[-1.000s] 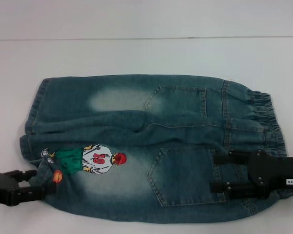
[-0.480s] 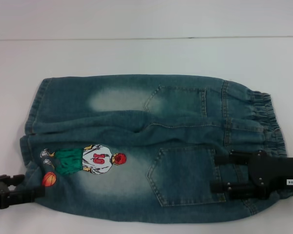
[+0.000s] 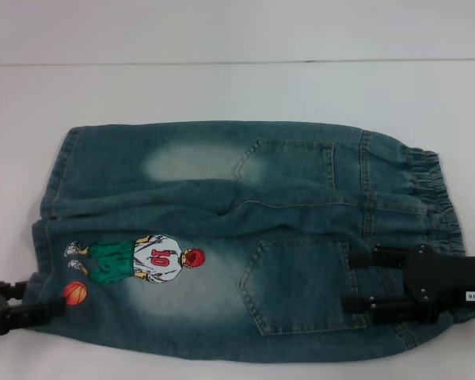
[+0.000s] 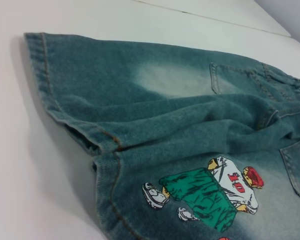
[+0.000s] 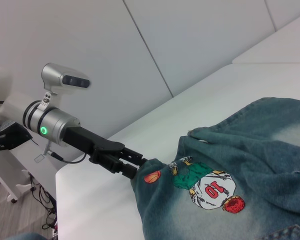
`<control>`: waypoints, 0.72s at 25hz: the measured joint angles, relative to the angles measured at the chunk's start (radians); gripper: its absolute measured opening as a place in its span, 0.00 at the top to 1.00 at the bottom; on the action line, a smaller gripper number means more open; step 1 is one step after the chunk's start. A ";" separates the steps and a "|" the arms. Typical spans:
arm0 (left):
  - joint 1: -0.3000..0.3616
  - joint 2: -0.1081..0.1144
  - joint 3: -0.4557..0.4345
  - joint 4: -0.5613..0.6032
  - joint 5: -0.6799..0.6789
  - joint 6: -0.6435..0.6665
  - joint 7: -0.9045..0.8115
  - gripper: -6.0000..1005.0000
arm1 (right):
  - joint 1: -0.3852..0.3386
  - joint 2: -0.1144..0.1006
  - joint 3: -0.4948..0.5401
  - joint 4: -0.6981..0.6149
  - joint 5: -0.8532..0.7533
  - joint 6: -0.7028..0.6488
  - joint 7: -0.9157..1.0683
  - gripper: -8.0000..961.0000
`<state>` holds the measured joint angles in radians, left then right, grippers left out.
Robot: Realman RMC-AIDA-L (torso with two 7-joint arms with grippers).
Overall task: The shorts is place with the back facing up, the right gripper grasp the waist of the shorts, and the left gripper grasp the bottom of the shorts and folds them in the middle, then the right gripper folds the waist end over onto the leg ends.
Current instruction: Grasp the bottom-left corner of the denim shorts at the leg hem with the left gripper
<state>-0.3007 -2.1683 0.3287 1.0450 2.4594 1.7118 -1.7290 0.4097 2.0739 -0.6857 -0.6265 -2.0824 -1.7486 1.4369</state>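
The shorts (image 3: 222, 198) lie flat on the white table with the back up, both back pockets showing. The ruffled waist (image 3: 431, 198) is at the right and the leg ends (image 3: 51, 198) at the left. The number 10 player print (image 3: 154, 260) is on the near leg. My right gripper (image 3: 360, 279) is open, its fingers spread over the near pocket beside the waist. My left gripper (image 3: 33, 301) is at the near leg's hem. In the right wrist view the left gripper (image 5: 136, 167) is open at that hem edge. The left wrist view shows the leg ends (image 4: 80, 130) but not its own fingers.
The white table (image 3: 222, 87) runs bare behind the shorts to a back edge against a pale wall. In the right wrist view, the table's left edge (image 5: 85, 180) drops to a floor with cables and a stand.
My left gripper has slid left toward the table edge, drawing the near leg's hem with it. The bunched corner has flattened and the basketball print is uncovered. The right gripper has stayed put.
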 joint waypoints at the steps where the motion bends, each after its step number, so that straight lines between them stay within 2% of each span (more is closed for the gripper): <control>1: 0.000 0.000 0.000 0.002 0.000 -0.001 -0.002 0.15 | 0.000 0.000 0.000 0.000 0.000 0.000 0.000 0.05; 11: -0.007 0.003 0.006 -0.006 0.053 -0.045 -0.023 0.15 | -0.001 -0.003 0.001 -0.002 0.001 0.000 0.000 0.05; 18: -0.013 0.004 0.015 -0.007 0.050 -0.005 -0.024 0.15 | 0.000 -0.002 0.002 0.001 0.001 0.004 0.000 0.05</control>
<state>-0.3141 -2.1647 0.3432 1.0381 2.5092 1.7069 -1.7530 0.4095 2.0722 -0.6841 -0.6257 -2.0815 -1.7441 1.4367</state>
